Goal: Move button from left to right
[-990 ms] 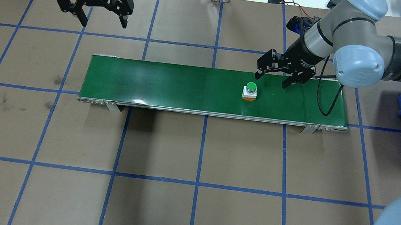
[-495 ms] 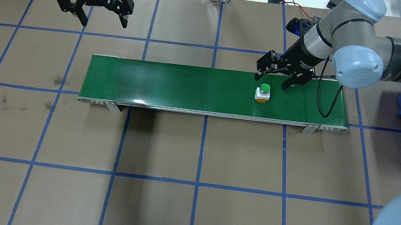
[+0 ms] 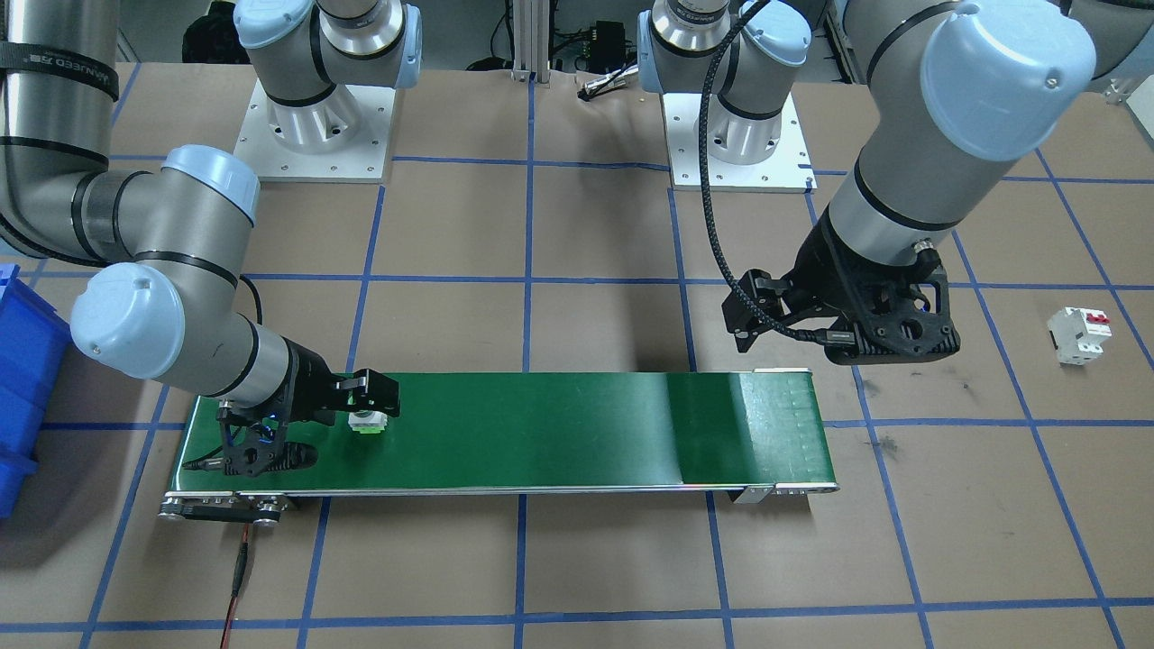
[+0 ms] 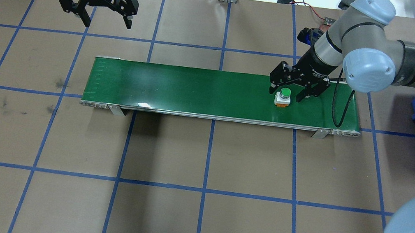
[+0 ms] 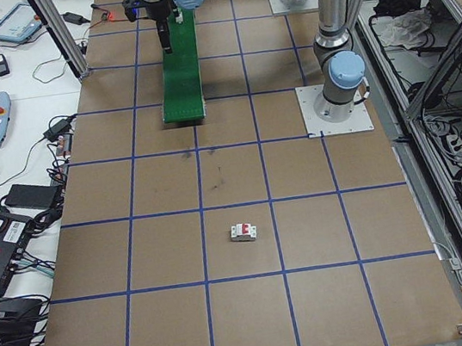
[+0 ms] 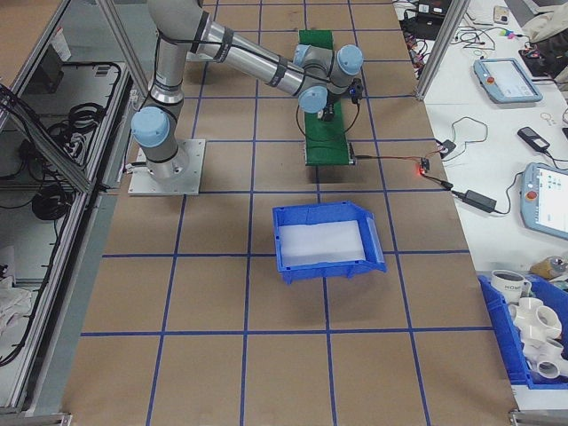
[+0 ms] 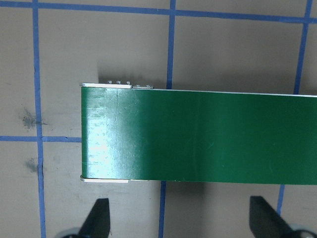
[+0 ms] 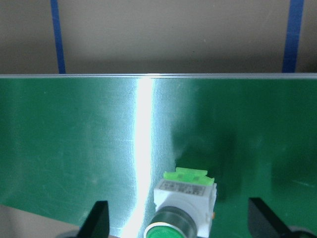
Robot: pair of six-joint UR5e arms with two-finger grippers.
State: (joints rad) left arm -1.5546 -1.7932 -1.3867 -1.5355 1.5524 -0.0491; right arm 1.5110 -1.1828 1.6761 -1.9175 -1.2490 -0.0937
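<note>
Jaws of the right gripper stand wide apart, straddling the button without touching it; one finger sits at its 10 o'clock, the other at 2 o'clock. It rests green cap up on the green conveyor belt, toward the belt's 3 o'clock end. Right arm reaches down from 1 o'clock. Left gripper hovers high near the belt's 9 o'clock end, jaws apart and empty.

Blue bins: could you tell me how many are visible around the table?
2 visible: one open blue bin on the table beyond the conveyor's right end, and one bin of white fittings at the table's corner. Others may lie outside the views.
</note>
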